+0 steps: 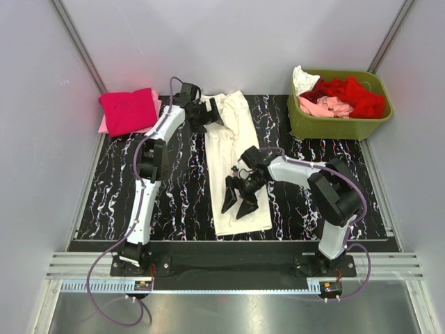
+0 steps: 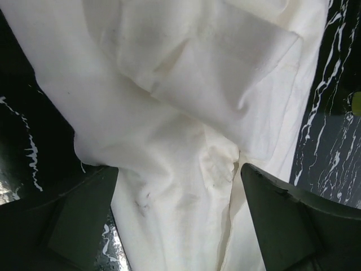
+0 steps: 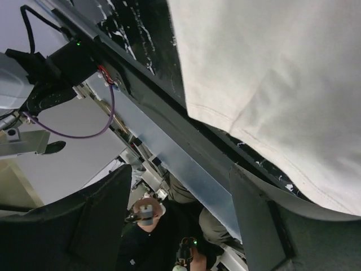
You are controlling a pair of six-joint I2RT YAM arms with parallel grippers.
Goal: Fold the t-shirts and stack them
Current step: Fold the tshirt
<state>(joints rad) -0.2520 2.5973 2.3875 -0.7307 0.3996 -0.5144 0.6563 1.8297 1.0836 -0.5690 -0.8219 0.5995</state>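
Cream cotton ran down the middle of the black marbled worktop (image 1: 174, 202): from above, the cream tee (image 1: 233, 149) lay as a long narrow strip, its sides apparently already turned in, so the step in hand looked like the crosswise fold. The left fingers (image 1: 208, 115) sat at its far end; the right fingers (image 1: 229, 197) were spread over its near half, tips toward the hem. A folded magenta tee (image 1: 128, 111) lay at the far left on a pink tee (image 1: 104, 125), well apart from the strip, and the bin (image 1: 334, 129) at the far right held loose tees (image 1: 344, 97), red, pink and white, not yet folded. In the left wrist view the left fingers (image 2: 73, 226) stood wide apart with the bunched cream tee (image 2: 186, 141) between and under them, pinching nothing I could see; a turned-over sleeve (image 2: 225, 84) left the cloth thick and creased there. In the right wrist view the right fingers (image 3: 96, 226) were likewise spread and empty, near the hem (image 3: 225, 121) of the cream tee (image 3: 271, 73), with the worktop's near edge beyond. The next move probably called for the fingers to close on the corners of one end and carry it over the other, the far creases being smoothed first. Nothing blocked the way; the likelier trouble was layers sliding apart on the lift.
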